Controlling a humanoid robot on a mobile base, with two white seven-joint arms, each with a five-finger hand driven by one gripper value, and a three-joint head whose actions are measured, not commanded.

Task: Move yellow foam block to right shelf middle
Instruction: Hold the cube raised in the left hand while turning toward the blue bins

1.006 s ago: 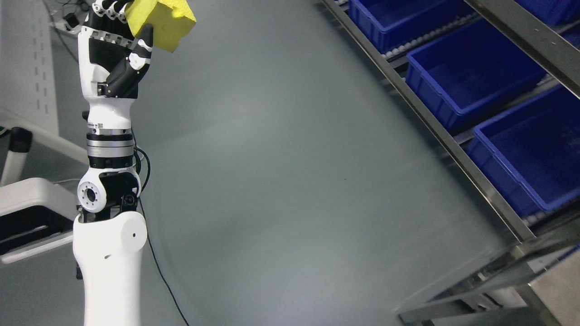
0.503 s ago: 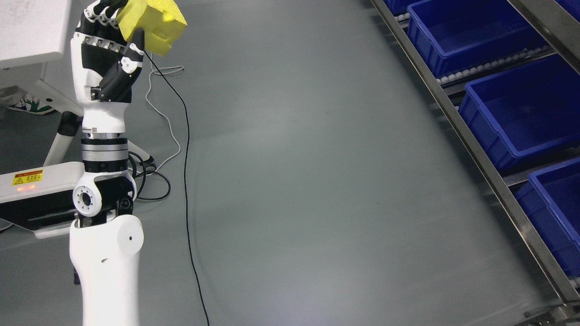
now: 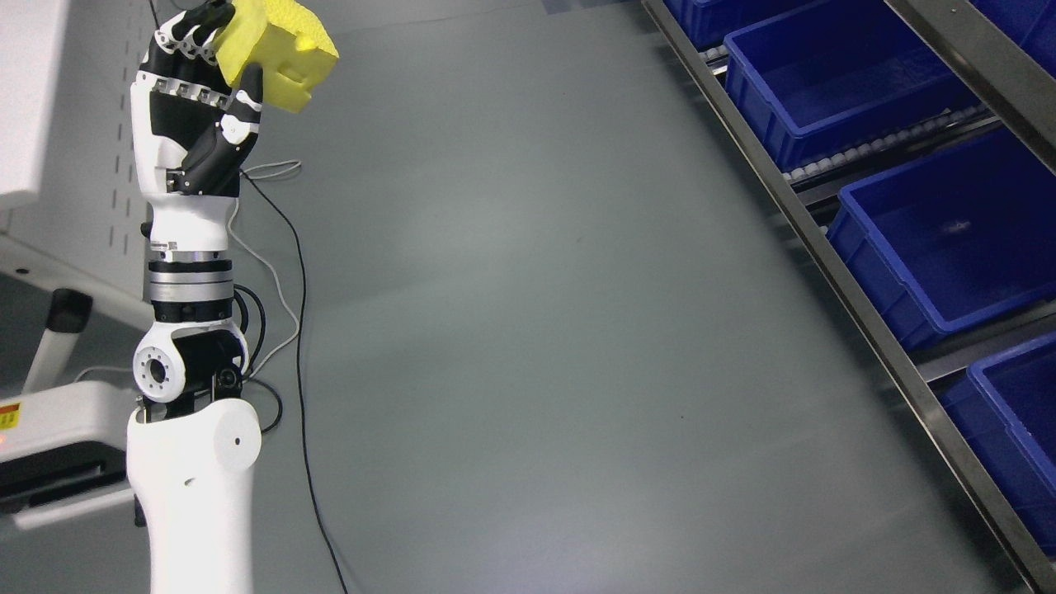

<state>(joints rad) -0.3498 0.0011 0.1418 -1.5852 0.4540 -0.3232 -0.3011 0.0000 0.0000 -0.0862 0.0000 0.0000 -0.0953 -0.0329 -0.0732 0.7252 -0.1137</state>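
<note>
Yellow foam block [image 3: 280, 51] up at 11 o'clock of view, off the floor, clamped in left hand [image 3: 202, 99]. Grey floor [image 3: 536, 330] across the middle, bare between arm and rack. Metal shelf rack [image 3: 825, 256] running diagonally from 1 to 5 o'clock, holding blue bins [image 3: 833, 78], [image 3: 949, 231], [image 3: 1019, 412], well apart from block. Black cable [image 3: 301, 346] and white cable [image 3: 268, 264] trailing on floor just right of forearm. White machine base [image 3: 58, 445] at 8 o'clock behind arm. Fingers curled over block's top edge, thumb [image 3: 243, 103] pressed on its lower left face. Arm upright from 7 o'clock.
</note>
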